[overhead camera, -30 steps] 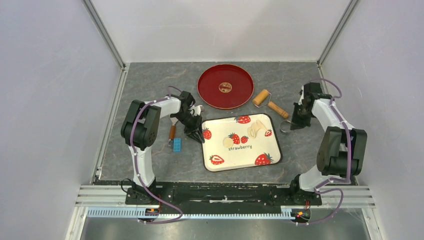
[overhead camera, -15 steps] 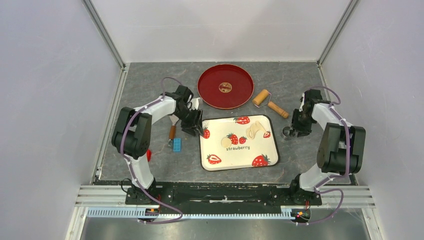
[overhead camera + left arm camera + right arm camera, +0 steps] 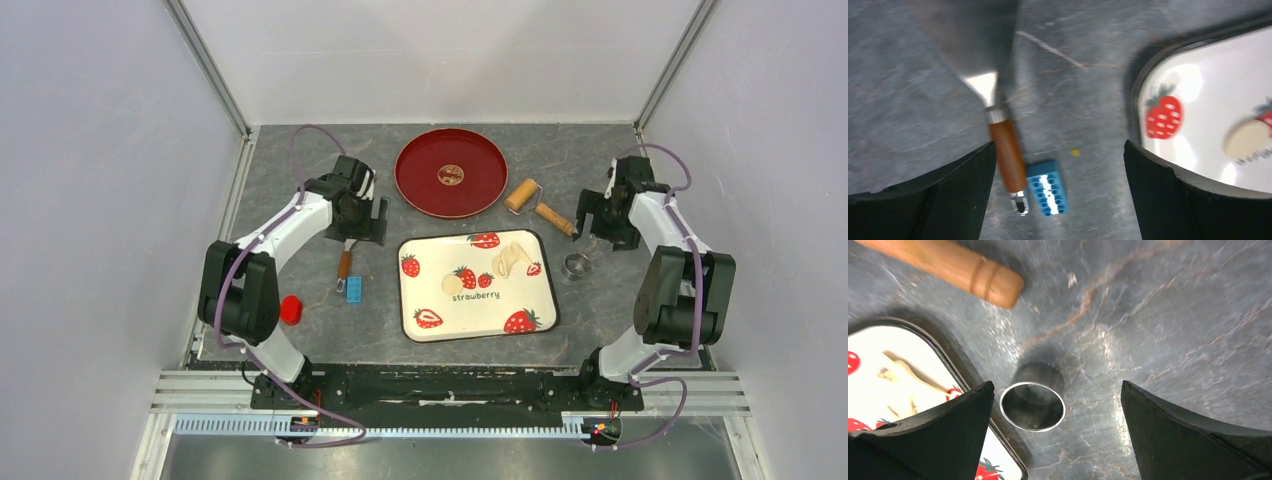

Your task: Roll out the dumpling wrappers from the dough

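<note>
On the strawberry tray (image 3: pixel 520 300) lie one small round dumpling wrapper (image 3: pixel 453 284) and a ragged scrap of the dough (image 3: pixel 512 260). My left gripper (image 3: pixel 362 220) hangs open over the table left of the tray's far corner, nothing between its fingers. In the left wrist view the left gripper (image 3: pixel 1059 146) looks down on the spatula and the blue brick, with the wrapper (image 3: pixel 1245 140) at the right edge. My right gripper (image 3: pixel 603 215) is open too, beyond the metal ring cutter (image 3: pixel 575 264). The right gripper (image 3: pixel 1057 384) stands above the cutter (image 3: pixel 1032 405), apart from it.
A red plate (image 3: pixel 451 172) sits at the back. The wooden roller (image 3: pixel 540 205) lies between the plate and the right gripper. A spatula (image 3: pixel 345 262) and blue brick (image 3: pixel 354 289) lie left of the tray, a small red thing (image 3: pixel 291 309) further left.
Both grippers have opened and pulled back from the tray. The right one let go of the ring cutter, which now stands on the table. The left came off the tray's left corner.
</note>
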### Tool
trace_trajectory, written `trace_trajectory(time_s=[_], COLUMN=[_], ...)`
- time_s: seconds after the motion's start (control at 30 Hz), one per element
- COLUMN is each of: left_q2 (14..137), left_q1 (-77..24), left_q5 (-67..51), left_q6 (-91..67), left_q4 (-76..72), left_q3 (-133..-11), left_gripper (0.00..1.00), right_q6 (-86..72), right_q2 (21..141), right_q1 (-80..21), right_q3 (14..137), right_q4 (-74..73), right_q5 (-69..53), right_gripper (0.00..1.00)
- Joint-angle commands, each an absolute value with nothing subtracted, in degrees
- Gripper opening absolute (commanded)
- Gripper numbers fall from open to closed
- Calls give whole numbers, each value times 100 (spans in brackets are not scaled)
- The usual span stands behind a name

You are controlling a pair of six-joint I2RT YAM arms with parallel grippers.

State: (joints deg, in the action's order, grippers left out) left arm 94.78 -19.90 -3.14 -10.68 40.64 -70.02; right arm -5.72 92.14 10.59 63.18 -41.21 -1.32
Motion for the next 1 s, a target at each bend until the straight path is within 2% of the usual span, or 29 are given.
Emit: trace_trajectory(time_s=[0.0,0.5,0.63,0.83,0.97], left_q2=[9312,10134,10336,10731,10863], left_q1=[-1716,-1496,-1494,-1495,-1492], left_q5=[1107,450,483,559,505], left_q6=[-1243,-1313,-1101,-933,-879], left_q4=[4315,4219,4259,4294,4342], left_q3=[-6868,-6819,-6838,-6801,-6797], left_gripper=[100,98,75,58,23], right_q6=[-500,-694,-699,-716,-652], right_q2=[9337,9727,9730,9727,9744], right_q1=[887,34,27,32,31], right_q3=[6933,7407,7403,7448,7525], right_q4=[-4155,-4263,-4250,-4245,-4388], right_q5=[-197,-394,-417,-479,-488], right_gripper=[98,98,98,98,98])
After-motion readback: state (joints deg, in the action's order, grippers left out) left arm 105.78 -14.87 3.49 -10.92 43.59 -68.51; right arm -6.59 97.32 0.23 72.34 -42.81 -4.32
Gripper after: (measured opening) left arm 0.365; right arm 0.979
